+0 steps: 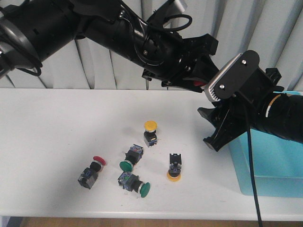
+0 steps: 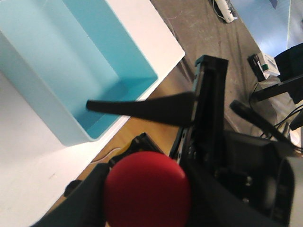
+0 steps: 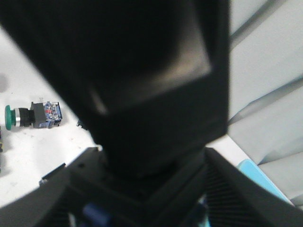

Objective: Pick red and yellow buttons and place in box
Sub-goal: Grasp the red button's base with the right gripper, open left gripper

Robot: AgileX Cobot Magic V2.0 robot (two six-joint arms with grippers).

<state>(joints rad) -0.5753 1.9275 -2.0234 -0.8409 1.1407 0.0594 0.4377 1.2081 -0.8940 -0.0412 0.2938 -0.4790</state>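
Observation:
My left gripper (image 1: 199, 81) is shut on a red button (image 1: 196, 84) and holds it high above the table, left of the box. In the left wrist view the red cap (image 2: 147, 189) fills the space between the fingers (image 2: 80, 203). My right gripper (image 1: 210, 127) is open and empty, just left of the light-blue box (image 1: 270, 163), below the left gripper. On the table lie another red button (image 1: 98, 161) and two yellow buttons, one upright (image 1: 150, 126) and one cap-down (image 1: 173, 176). The part of the box (image 2: 33, 90) that shows holds nothing.
Two green-capped switches (image 1: 126, 165) (image 1: 144, 189) lie among the buttons; one also shows in the right wrist view (image 3: 28, 116). The left arm blocks most of the right wrist view. The box stands at the table's right edge, with floor and cables beyond it.

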